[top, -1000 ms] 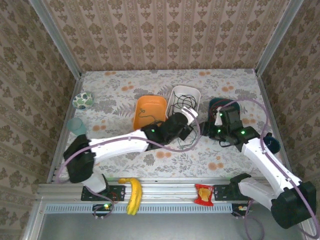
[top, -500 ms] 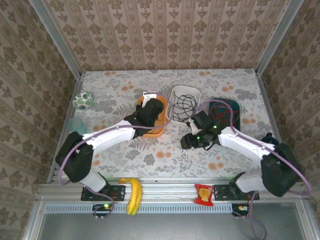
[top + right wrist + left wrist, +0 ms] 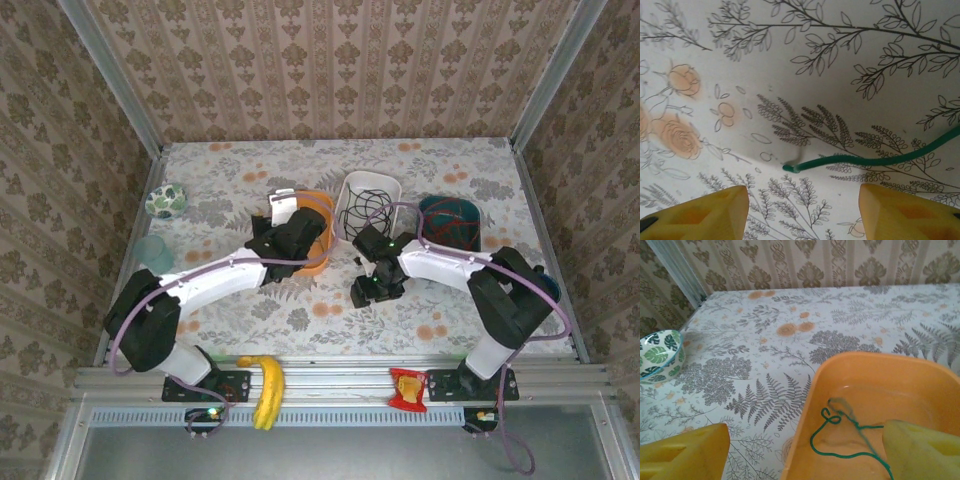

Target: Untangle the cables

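A thin green cable (image 3: 850,440) lies loose on the floor of the orange bin (image 3: 920,375). My left gripper (image 3: 805,452) hangs open above it, straddling the bin's left rim (image 3: 283,218), with nothing between its yellow fingers (image 3: 685,452). Another green cable (image 3: 865,161) lies on the flowered tablecloth, its free end just ahead of my open right gripper (image 3: 802,212), which hovers low over the cloth (image 3: 365,292) without touching it. A black cable (image 3: 368,207) is coiled in the white bin. A red cable (image 3: 452,224) sits in the teal bin.
A leaf-patterned bowl (image 3: 165,201) and a pale teal cup (image 3: 152,252) stand at the table's left side. A banana (image 3: 267,390) and a red snack packet (image 3: 408,388) lie on the front rail. The three bins stand in a row across the table's middle.
My left gripper swung left from the table's centre to the orange bin and opened, leaving the green cable in it. The right arm moved left, down in front of the white bin.
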